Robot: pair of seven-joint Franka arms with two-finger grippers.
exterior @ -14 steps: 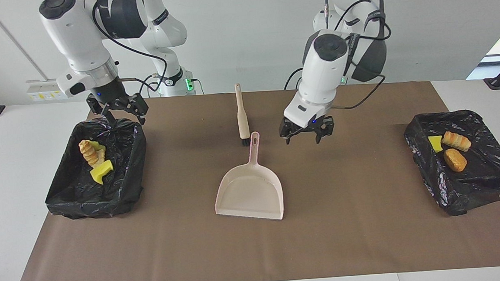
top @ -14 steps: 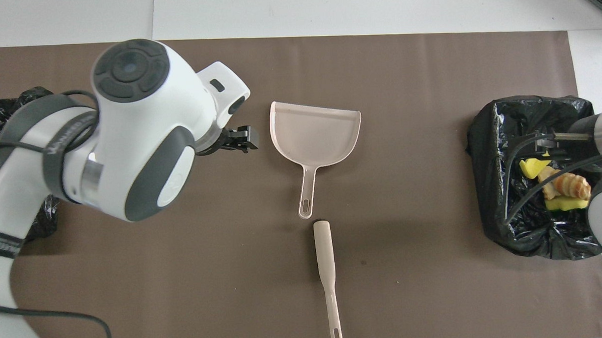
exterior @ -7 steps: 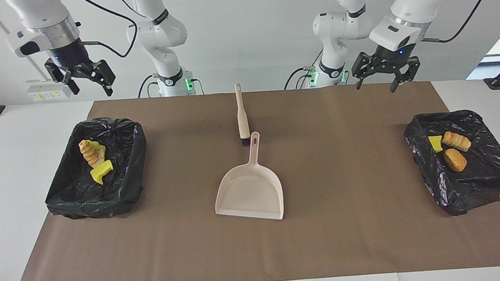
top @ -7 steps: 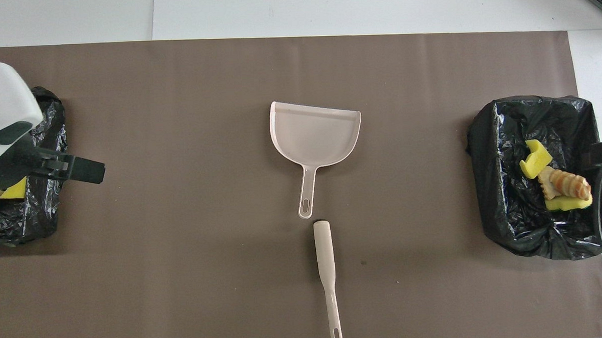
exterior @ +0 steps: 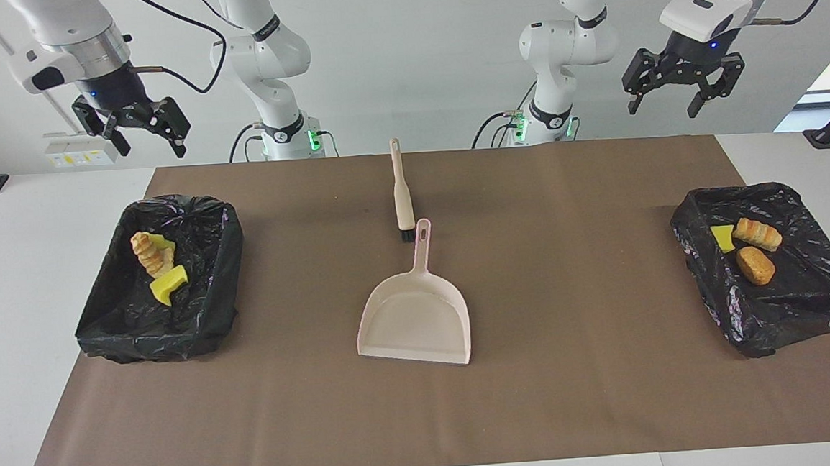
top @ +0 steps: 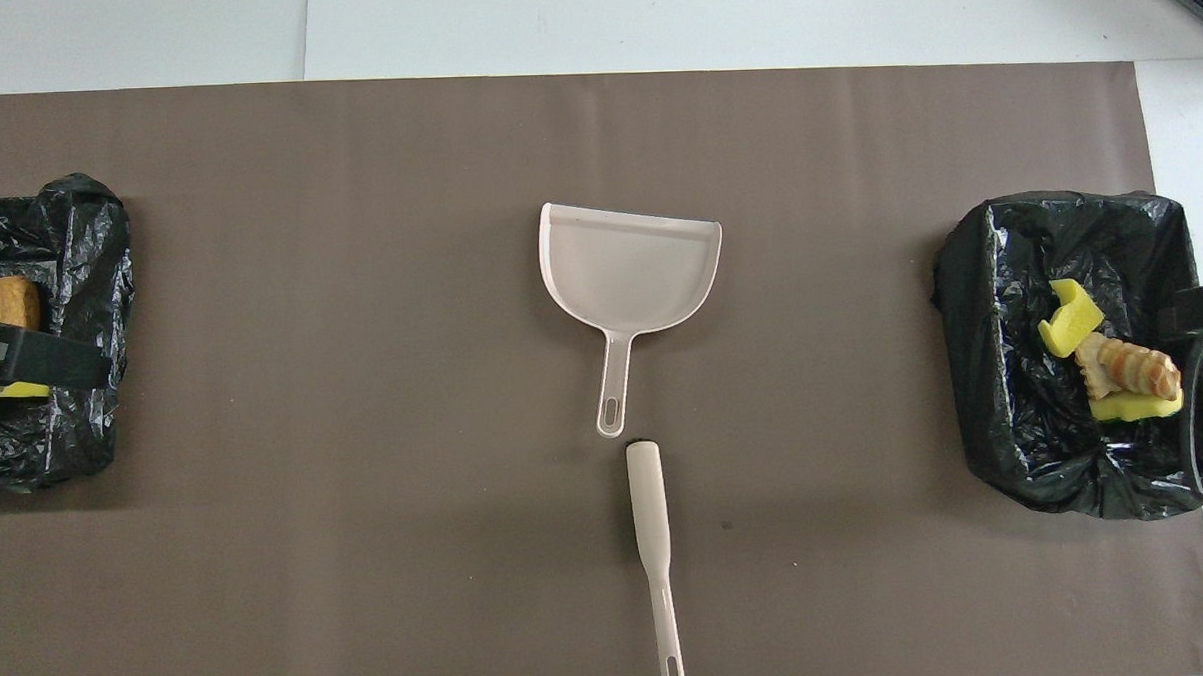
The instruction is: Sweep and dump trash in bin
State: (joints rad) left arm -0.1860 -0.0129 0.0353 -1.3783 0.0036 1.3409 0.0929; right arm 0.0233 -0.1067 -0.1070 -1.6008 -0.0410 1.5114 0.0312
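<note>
Right gripper (exterior: pixel 131 128), a black two-finger unit on a white arm: raised at the upper left of the facing frame, above the robots' edge of the table near the black-bagged bin (exterior: pixel 204 325) at the right arm's end. Fingers spread apart, holding nothing, touching nothing.

Left gripper (exterior: pixel 682 88), same type: raised at the upper right of the facing frame, over the edge of the table nearest the robots, up from the second black-bagged bin (exterior: pixel 809 310). Fingers spread apart, empty, clear of all objects.

Trash, lower-left bin of the facing frame: a golden-brown ridged croissant-like piece (exterior: pixel 149 252) resting on a yellow sponge piece (exterior: pixel 165 242), with another yellow sponge piece (exterior: pixel 169 283) just beside it, farther from the robots.

Trash, right-hand bin of the facing frame: a small yellow sponge piece (exterior: pixel 722 237), a golden-brown ridged bread piece (exterior: pixel 757 234) and a golden-brown loaf-shaped piece (exterior: pixel 755 265), all lying on the liner.

Centre of frame, on the brown table mat (exterior: pixel 574 367): the pale pink plastic dustpan (exterior: pixel 414 319), flat, handle toward the robots. The beige-handled brush (exterior: pixel 401 190) lies in line with it, bristle end just beside the dustpan handle tip. Neither is held.
</note>
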